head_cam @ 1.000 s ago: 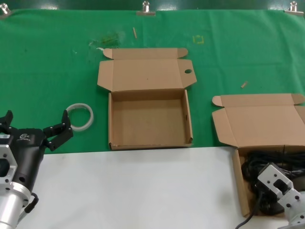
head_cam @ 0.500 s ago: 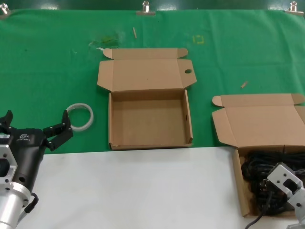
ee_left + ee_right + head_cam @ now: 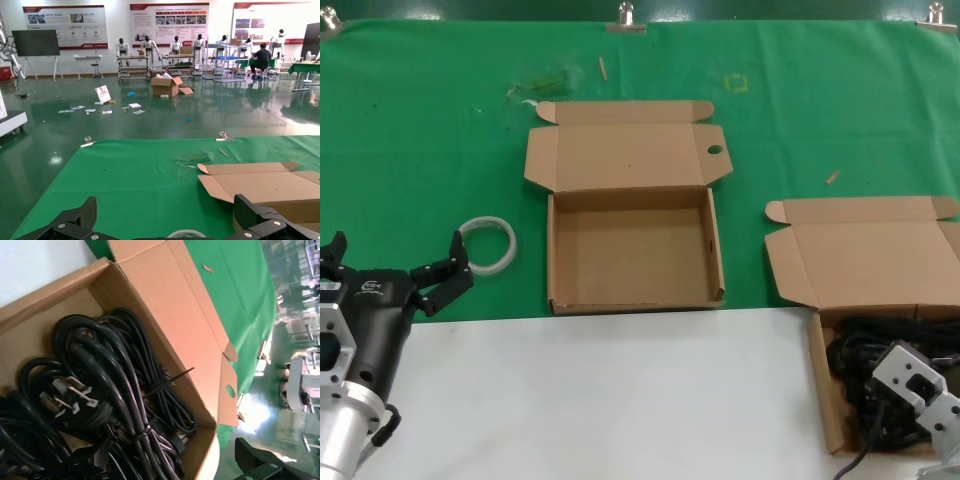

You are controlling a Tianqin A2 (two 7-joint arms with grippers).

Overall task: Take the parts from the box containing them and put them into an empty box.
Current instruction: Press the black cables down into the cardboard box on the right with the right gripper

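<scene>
Power cords (image 3: 115, 390) fill the full box (image 3: 825, 385) beneath our right gripper (image 3: 170, 460), fingers spread wide. Our left gripper (image 3: 392, 268) waits, wide open, near the tape ring (image 3: 486, 245)

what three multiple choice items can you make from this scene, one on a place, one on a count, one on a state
1. Where is the white translucent tape ring?
A. inside the centre box
B. on the green cloth, toward the robot's left of the centre box
C. on the black cords

2. How many brown cardboard boxes show in the head view?
A. one
B. two
C. three

3. What is in the shallow brown cardboard box with a round hole in its lid flap?
A. nothing
B. black cords
C. the tape ring

Key: 1 B, the ring lies on cloth near the left gripper. 2 B, that box plus the brown cardboard box of black power cords, with the right gripper over it. 3 A, its floor is bare.
</scene>
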